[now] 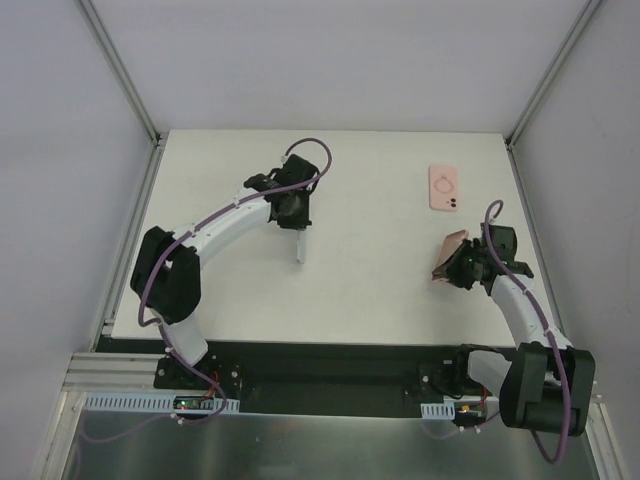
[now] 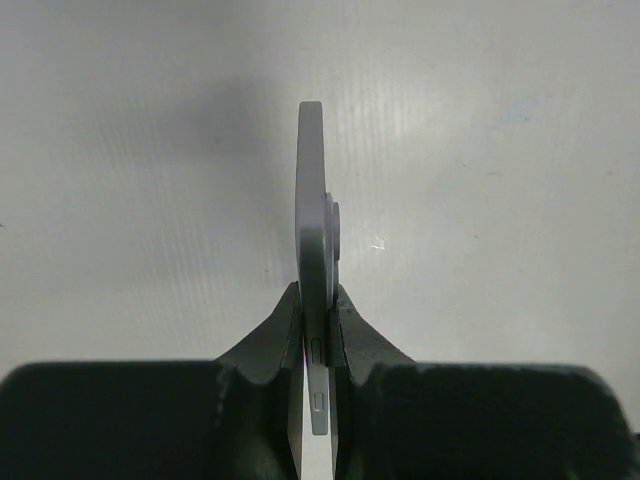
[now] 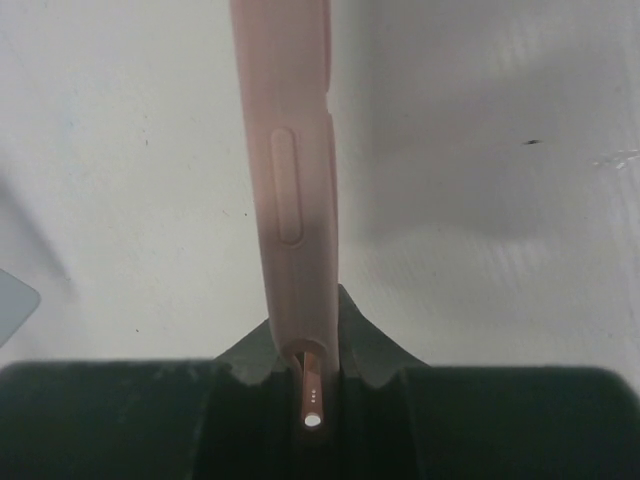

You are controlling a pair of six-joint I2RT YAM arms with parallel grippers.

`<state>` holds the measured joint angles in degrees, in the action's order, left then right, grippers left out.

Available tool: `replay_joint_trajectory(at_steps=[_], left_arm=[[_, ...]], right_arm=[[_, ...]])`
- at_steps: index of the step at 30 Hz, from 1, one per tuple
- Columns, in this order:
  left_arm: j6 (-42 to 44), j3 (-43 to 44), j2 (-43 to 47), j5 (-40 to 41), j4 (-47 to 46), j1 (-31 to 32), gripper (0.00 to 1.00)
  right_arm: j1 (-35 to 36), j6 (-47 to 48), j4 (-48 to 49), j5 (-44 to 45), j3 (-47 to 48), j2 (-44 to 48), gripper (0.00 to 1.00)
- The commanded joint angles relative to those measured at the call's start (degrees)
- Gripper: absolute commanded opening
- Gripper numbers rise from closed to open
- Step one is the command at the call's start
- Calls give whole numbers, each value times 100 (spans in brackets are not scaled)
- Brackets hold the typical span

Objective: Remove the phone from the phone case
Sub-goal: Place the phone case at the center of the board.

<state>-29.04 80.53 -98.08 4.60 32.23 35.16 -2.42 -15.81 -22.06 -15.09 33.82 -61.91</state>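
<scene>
The tabletop (image 1: pixel 380 290) is white, with pale walls on three sides. There are two arms, two pink cases and one grey phone. The left pincer (image 1: pixel 298 228) is closed on the phone (image 1: pixel 300 247), which the wrist view shows only edge-on. The right pincer (image 1: pixel 460 266) grips one phone case (image 1: pixel 447 256), near the right edge. The second case (image 1: pixel 445 188) lies flat farther back; whether it holds a phone I cannot tell.

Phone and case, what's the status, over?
Left gripper shut on phone. Right gripper shut on pink case. Held apart. A second case lies farther back, untouched.
</scene>
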Motion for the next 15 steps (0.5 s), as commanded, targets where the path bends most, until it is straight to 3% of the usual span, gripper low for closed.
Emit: replay_joint_trajectory(at_steps=[1,3,4,6,9,13,15], left_arm=[[530,717,-386,1040,626,-26,0],[635,1006,-640,1296,758,-26,0],[680,1095,-720,1515,785,-26,0],[820,1410,-1009,1649,864,-26,0],[987,1955,-1466,1895,1048,-35,0],[1198,2677,-2091,2351,1215,-26,0],[1338,3115,-2504,2729,1286,-26,0]], right_arm=[[-784,166,387,-855,-34,-128,20],[-979,350,238,-829,36,-320,42],[-1119,403,159,-768,80,-374,65],[-1156,587,-297,-146,282,-479,83],[-1147,658,-904,857,528,-332,93],[-1156,597,-1238,1236,467,371,98],[-1156,562,-1475,1351,389,879,96]])
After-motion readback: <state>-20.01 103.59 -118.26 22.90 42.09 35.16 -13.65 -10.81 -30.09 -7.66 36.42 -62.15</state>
